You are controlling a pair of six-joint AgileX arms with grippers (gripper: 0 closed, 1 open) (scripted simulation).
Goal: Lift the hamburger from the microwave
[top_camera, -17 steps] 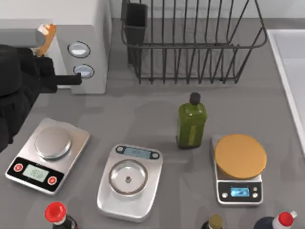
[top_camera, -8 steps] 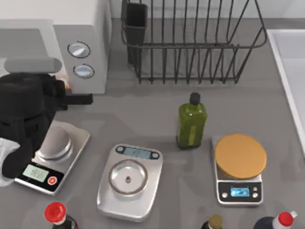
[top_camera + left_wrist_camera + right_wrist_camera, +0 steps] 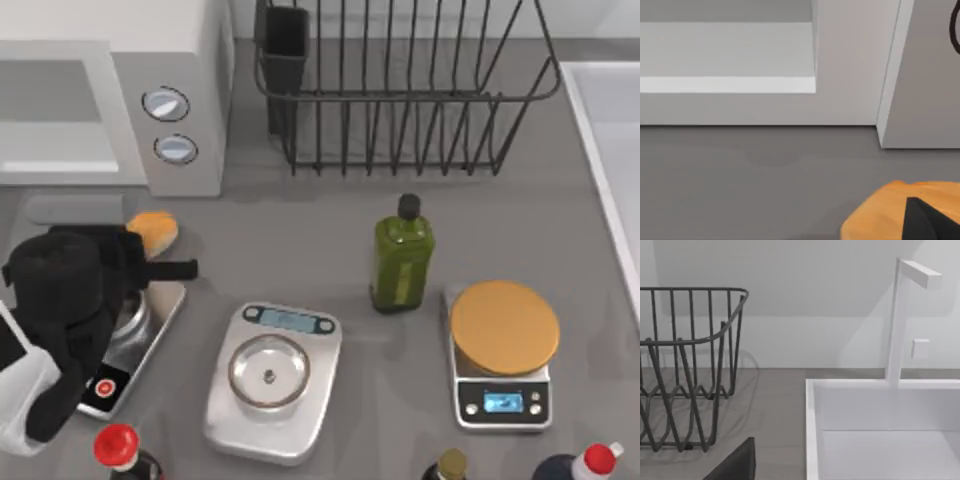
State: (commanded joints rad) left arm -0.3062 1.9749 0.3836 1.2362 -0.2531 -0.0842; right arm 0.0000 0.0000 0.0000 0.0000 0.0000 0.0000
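Top view puts the left gripper (image 3: 160, 255) at about nine o'clock on the surface (image 3: 300, 240), its jaws closed on the hamburger (image 3: 154, 231), which sits at the arm's tip just outside the microwave (image 3: 110, 60) and in front of its open cavity. From the left wrist view the hamburger (image 3: 890, 212) shows as an orange dome with a dark fingertip (image 3: 925, 220) pressed against it, grey surface beneath and the pale cavity floor of the microwave (image 3: 850, 65) beyond. The bun looks clear of the appliance, so by my reading the extraction is done; what may remain is raising it higher and steadying it, since I cannot tell how far above the surface it hangs. Under the left arm lies a silver kitchen scale (image 3: 150, 320), with another scale (image 3: 275, 375) toward six o'clock. The right arm is parked off toward three o'clock; its wrist view looks at a wire dish rack (image 3: 690, 370) and a white sink (image 3: 880, 430), and I cannot tell how its jaws stand.
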